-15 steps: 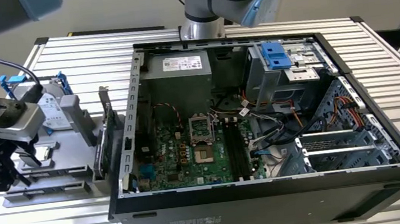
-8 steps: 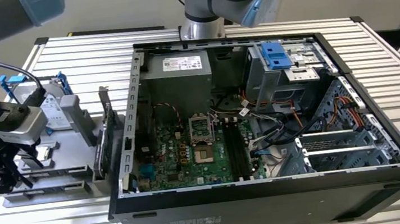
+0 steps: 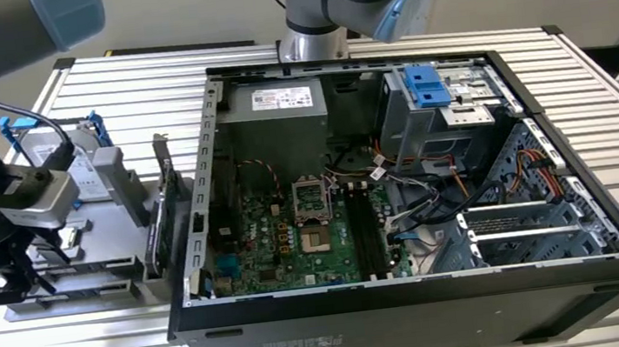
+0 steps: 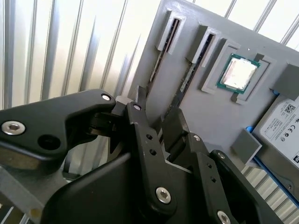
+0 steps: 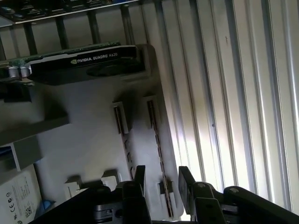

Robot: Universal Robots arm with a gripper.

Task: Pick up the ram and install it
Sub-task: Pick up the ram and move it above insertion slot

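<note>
Status: you're at the pickup, and as far as I can judge nothing is grasped yet. Gripper (image 5: pixel 161 176) sits low over the grey parts tray (image 5: pixel 84 135). The tray is on the slatted table (image 3: pixel 608 78) at the exterior view's left edge, just beside the open computer case (image 3: pixel 419 310). Fingers (image 5: pixel 140 177) are released with a clear gap. They straddle the holder slot nearest the tray's outer edge, the one next to the bare slats. The thin strip standing edge-on in that slot reads as the ram (image 5: pixel 157 140). Neither finger looks to be touching it, though the lower end of the slot is hidden behind the gripper body. A second holder slot (image 5: pixel 120 123) runs parallel just beside it, further in from the edge; I can't tell if it's loaded. Graphics card (image 5: pixel 84 63) stands upright at the tray's edge toward the case. CPU (image 4: pixel 237 73) and hard drive (image 4: pixel 280 119) sit in their own pockets, apart from the fingers. In the case, the memory slots (image 3: pixel 366 237) on the motherboard look bare. Net: the approach is done and alignment over the ram looks about right. Grasp, lift, carry to the case and seating are all not yet done.
</note>
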